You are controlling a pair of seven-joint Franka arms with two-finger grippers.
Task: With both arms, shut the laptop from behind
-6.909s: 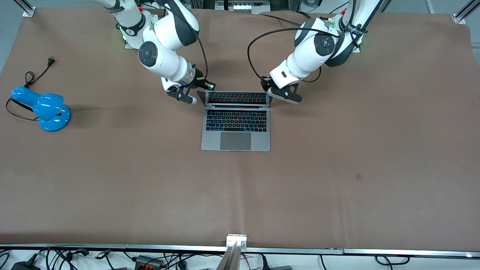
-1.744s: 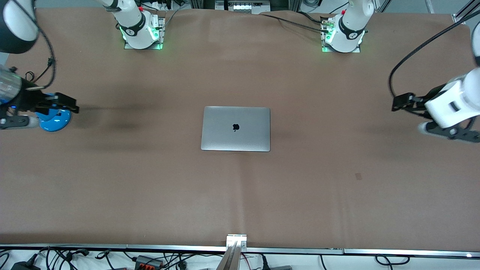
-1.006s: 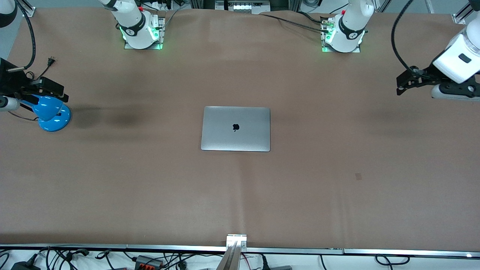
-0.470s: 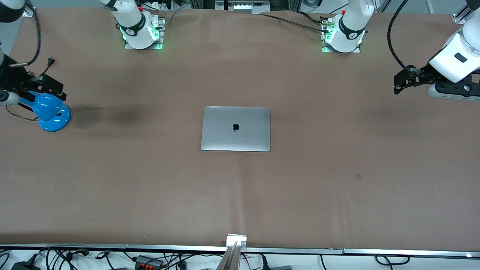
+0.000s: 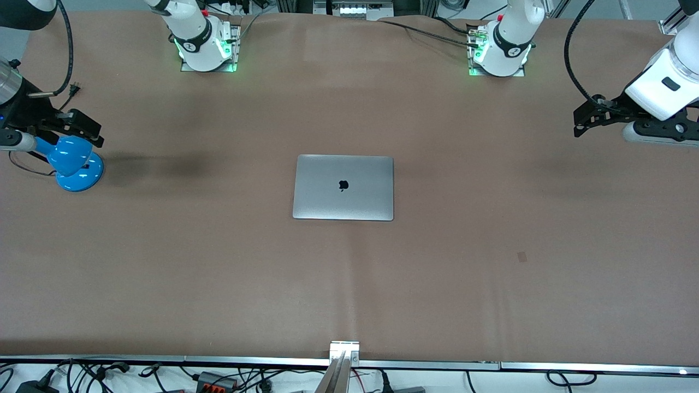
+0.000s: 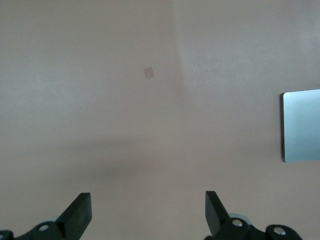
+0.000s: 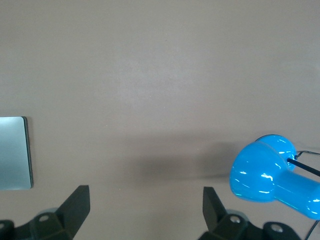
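Note:
The silver-grey laptop [image 5: 343,187] lies shut and flat in the middle of the table, with its black apple logo up. Its edge also shows in the left wrist view [image 6: 301,125] and in the right wrist view [image 7: 14,152]. My left gripper [image 5: 658,134] hangs open and empty over bare table at the left arm's end, well away from the laptop; its jaws stand wide apart in its wrist view [image 6: 148,212]. My right gripper [image 5: 13,142] hangs open and empty over the right arm's end, beside the blue lamp; its jaws are wide apart too [image 7: 146,207].
A blue desk lamp [image 5: 73,164] with a black cord stands at the right arm's end, partly under my right gripper, and shows in the right wrist view [image 7: 272,175]. The arm bases [image 5: 205,46] [image 5: 499,52] stand along the edge farthest from the front camera. A small patch [image 5: 522,256] marks the brown mat.
The laptop, open 6.9 s ago with both grippers at its lid, now lies shut. Both arms have swung out to the table's ends. In the last half second the right gripper shifted slightly.

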